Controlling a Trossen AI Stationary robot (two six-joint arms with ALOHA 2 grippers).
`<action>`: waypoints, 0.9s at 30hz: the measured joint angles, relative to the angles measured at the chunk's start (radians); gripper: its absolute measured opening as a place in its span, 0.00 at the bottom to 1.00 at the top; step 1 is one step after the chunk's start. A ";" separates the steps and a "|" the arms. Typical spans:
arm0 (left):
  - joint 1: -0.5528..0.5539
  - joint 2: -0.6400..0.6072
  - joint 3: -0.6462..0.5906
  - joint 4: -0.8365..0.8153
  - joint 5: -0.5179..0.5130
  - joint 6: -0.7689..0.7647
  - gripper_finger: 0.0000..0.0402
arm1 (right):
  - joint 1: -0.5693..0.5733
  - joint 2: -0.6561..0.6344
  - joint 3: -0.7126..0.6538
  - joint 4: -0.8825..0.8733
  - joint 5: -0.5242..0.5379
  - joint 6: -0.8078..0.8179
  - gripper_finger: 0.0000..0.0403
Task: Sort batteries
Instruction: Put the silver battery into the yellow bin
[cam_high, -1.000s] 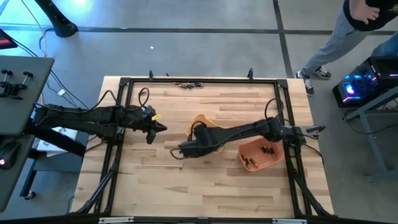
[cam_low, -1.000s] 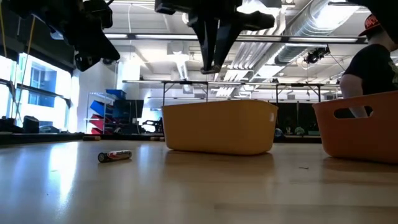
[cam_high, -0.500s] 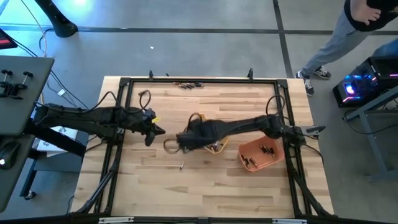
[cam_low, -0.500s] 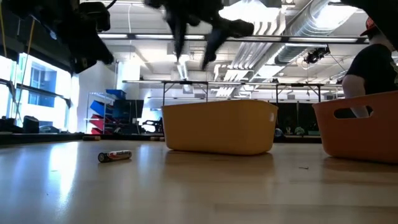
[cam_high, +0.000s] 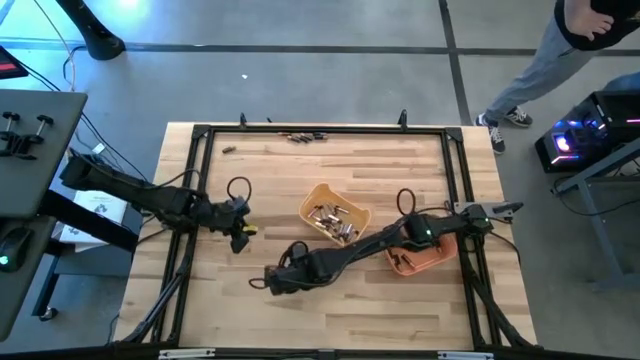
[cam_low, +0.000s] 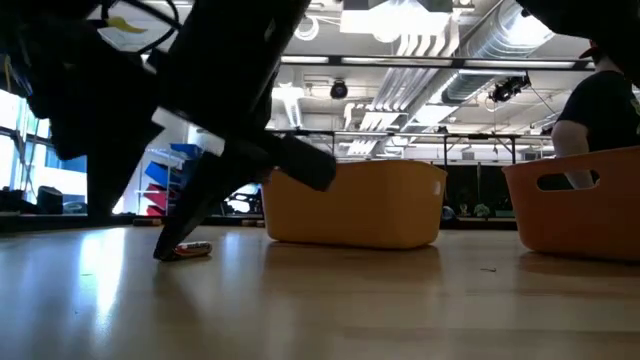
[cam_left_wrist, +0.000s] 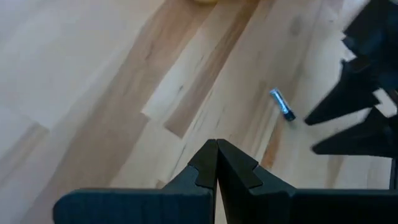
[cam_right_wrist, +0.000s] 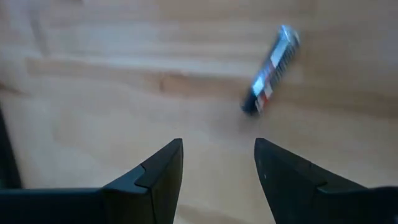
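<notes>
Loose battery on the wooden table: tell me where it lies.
The small dark cylindrical battery lies flat on the bare wood just ahead of the right arm's open tool, apart from it, left of the yellow plastic tray in the low view.

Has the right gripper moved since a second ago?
Yes. The right gripper has moved off the yellow tray toward the table's near edge, jaws open beside the loose battery.

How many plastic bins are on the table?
2: a yellow bin near the table's middle, holding batteries, and an orange bin toward the right edge, partly covered by the right arm. None seems hidden.
</notes>
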 joint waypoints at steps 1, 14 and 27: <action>-0.008 0.000 -0.008 0.011 0.000 -0.015 0.00 | -0.006 0.003 0.000 0.008 0.000 0.008 0.48; -0.068 -0.001 -0.012 0.070 -0.001 -0.036 0.00 | -0.054 -0.014 0.002 -0.155 -0.036 0.022 0.48; -0.070 0.000 -0.012 0.075 -0.005 0.016 0.00 | -0.094 0.033 0.009 -0.216 -0.135 0.002 0.43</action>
